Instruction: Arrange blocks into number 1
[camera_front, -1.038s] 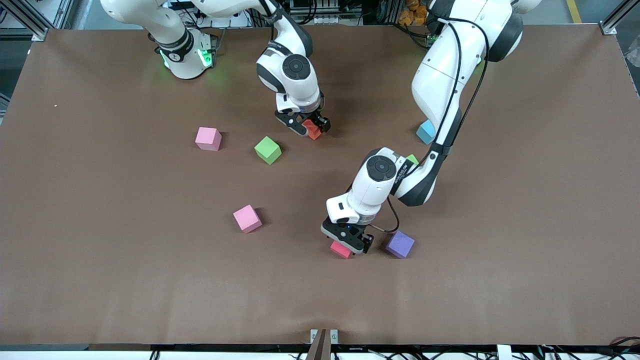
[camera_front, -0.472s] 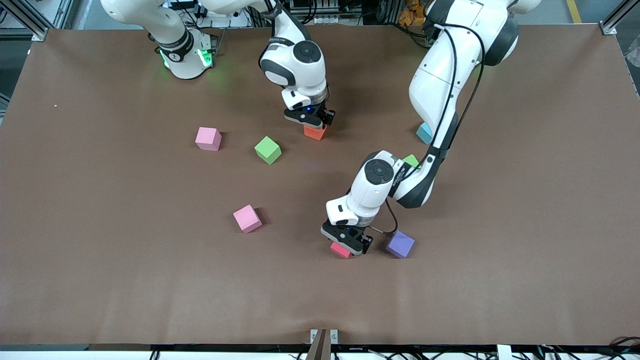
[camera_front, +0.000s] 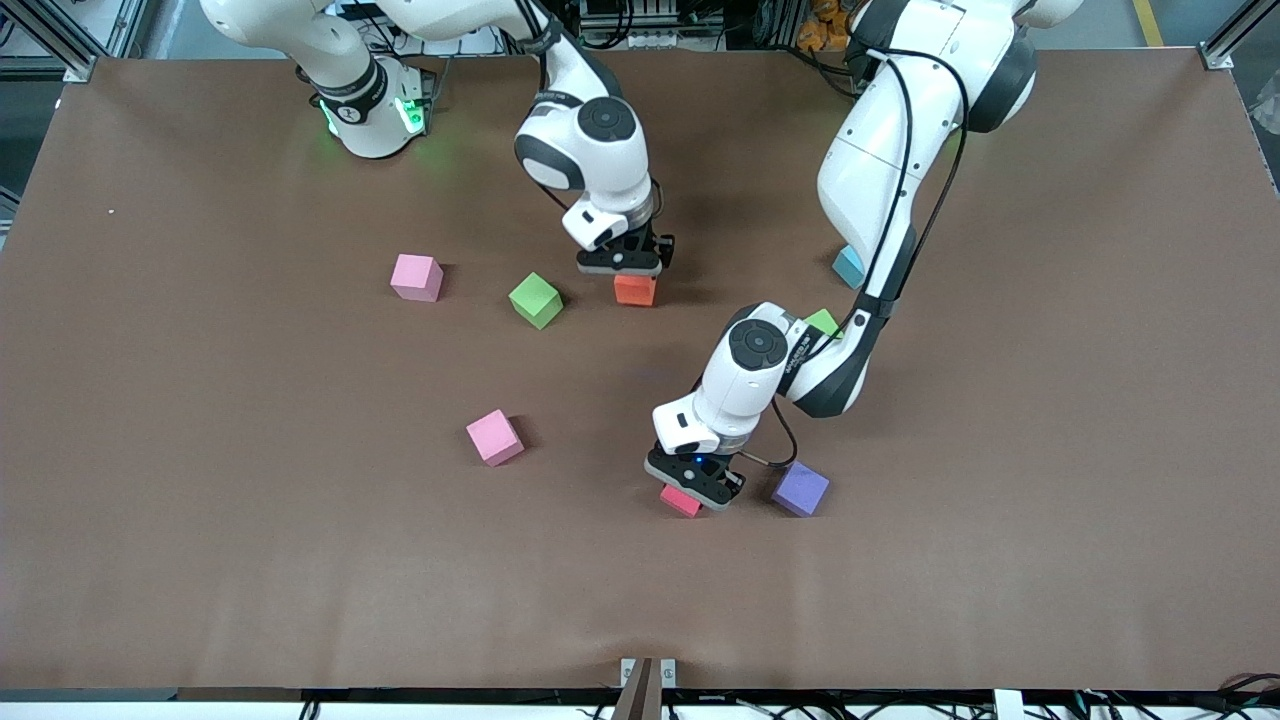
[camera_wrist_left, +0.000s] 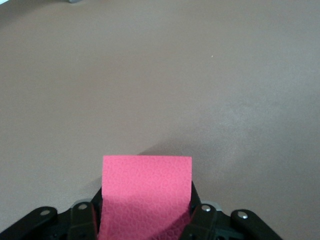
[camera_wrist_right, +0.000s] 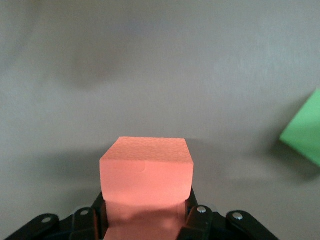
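Brown table (camera_front: 200, 500) carries the foam blocks, light and soft, best pinched on two flat faces. Left gripper (camera_front: 695, 483) is clamped on the red block (camera_front: 681, 500), beside the purple cube (camera_front: 800, 489). Right gripper (camera_front: 628, 264) is clamped on the orange block (camera_front: 634, 290), farther from the front camera than the purple cube
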